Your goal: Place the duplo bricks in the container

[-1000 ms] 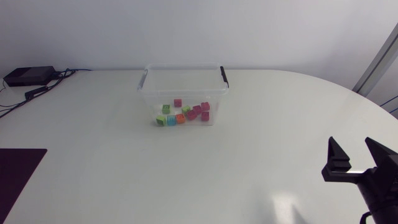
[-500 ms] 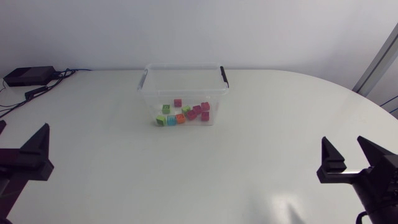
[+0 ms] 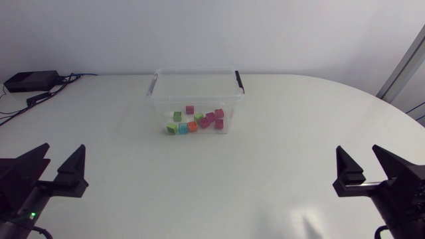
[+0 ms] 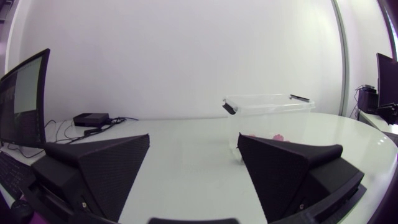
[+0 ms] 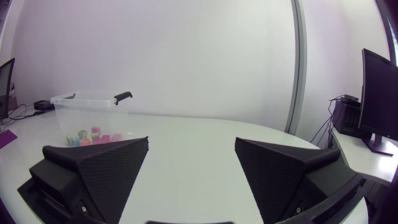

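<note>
Ten or so bricks [image 3: 194, 121], green, blue, orange and pink, lie on the floor of the clear container [image 3: 196, 74], bunched toward its near wall. The container stands at the far middle of the table [image 3: 279, 133], its top open and a black clip [image 3: 239, 81] on each end of its rim. No brick shows loose on the table in any view.

The left gripper [image 3: 64, 147] sits at the near left corner and the right gripper [image 3: 358, 149] at the near right corner. Both are well apart from the container and point toward the far side. Each has its two fingers spread wide with nothing between them. Each wrist view confirms this, showing bare table in the gap and the container far ahead. A black box with cables [image 3: 30, 81] lies at the far left edge, apart from the work.

Judging from how things lie, the placing step looks finished, with every brick that can be seen already inside. The arms appear parked rather than lined up for a pick. The next move probably calls for no grasp at all. At most it calls for a check that no brick hides behind the container or under an arm, places these views do not show. If one did turn up, the nearer arm would have to reach out, close on it from two sides and carry it over the rim.
</note>
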Controlling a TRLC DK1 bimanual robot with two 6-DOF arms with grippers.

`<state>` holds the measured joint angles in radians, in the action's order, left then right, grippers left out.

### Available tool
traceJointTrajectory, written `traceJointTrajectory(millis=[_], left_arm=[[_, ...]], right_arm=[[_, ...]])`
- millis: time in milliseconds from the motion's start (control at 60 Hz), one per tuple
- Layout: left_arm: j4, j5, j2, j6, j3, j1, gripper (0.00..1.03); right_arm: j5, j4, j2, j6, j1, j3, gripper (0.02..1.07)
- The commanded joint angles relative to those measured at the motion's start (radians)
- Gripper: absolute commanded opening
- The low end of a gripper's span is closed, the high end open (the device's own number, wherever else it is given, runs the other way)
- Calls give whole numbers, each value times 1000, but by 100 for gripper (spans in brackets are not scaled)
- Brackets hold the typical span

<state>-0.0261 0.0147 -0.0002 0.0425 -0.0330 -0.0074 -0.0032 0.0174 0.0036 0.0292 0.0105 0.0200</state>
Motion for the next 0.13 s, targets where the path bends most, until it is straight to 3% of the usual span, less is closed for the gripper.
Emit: traceJointTrajectory(millis=[0, 117], left_arm=[[26, -15, 0, -43, 33, 7, 99], [26, -15, 0, -43, 33, 7, 99]], right_arm=[[3, -17, -4, -29, -10, -20, 103], [3, -17, -4, -29, -10, -20, 103]])
